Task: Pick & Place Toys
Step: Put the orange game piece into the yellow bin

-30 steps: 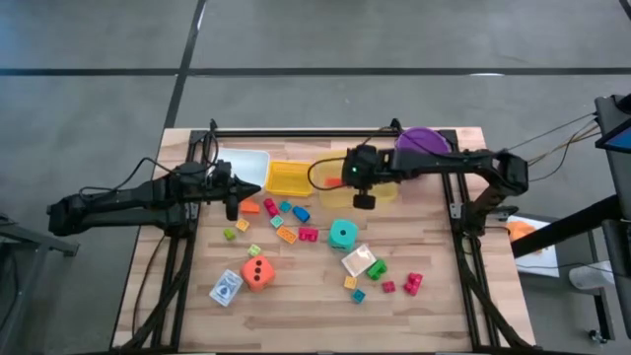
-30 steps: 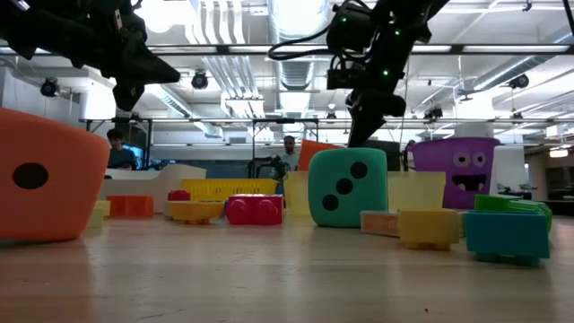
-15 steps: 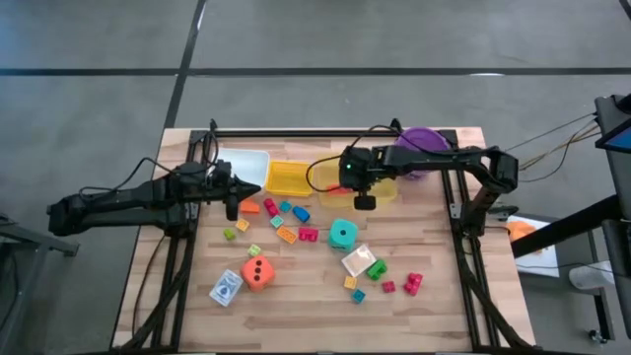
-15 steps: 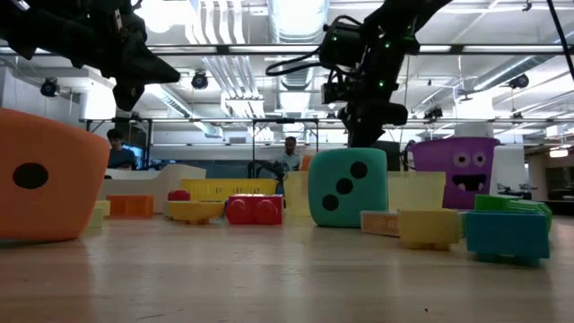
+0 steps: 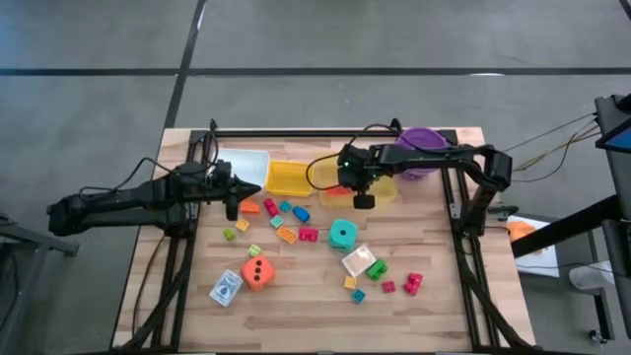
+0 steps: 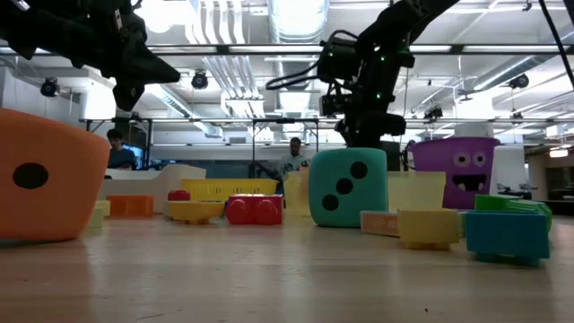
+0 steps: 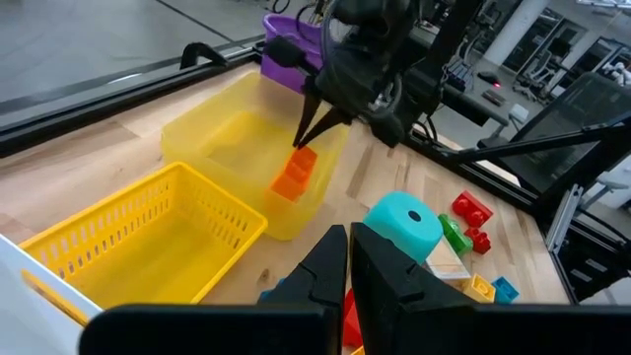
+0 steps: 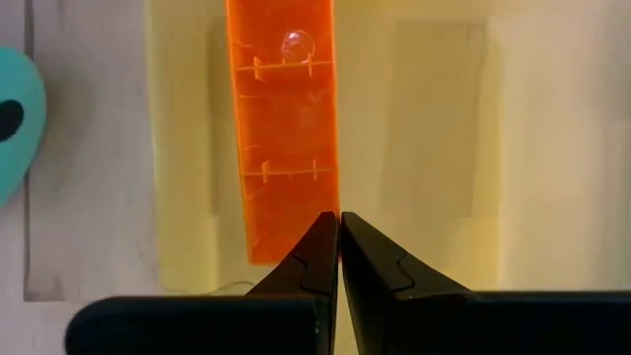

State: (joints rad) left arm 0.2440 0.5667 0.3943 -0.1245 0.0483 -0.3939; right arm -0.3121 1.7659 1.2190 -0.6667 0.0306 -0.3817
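We see the right gripper (image 5: 340,186) above the clear yellow bin (image 7: 229,146) near the far edge of the bench (image 5: 444,296). Its two fingers are pressed together on the end of a long orange brick (image 7: 294,175), which hangs inside the bin, close to the bin's wall. In the right wrist view the orange brick (image 8: 285,118) goes straight away from the fingertips, with the pale bin floor behind it.

The left gripper (image 5: 234,209) waits near the left edge of the bench, above the wood and just beside the white bin (image 5: 242,163). Its fingers (image 7: 380,271) are pressed together and we see nothing between them.

Next to the clear bin stands the yellow basket (image 5: 287,177), and the purple bucket (image 5: 424,139) is at the far edge, behind the right arm.

The other toys lie on the middle and near part of the bench. The teal die (image 5: 342,234) is just in front of the clear bin. The orange die (image 5: 258,273) and the small blue-white card box (image 5: 226,288) lie close together toward the near left corner. Small bricks (image 5: 288,221) of several colours are spread between the bins and the near edge.
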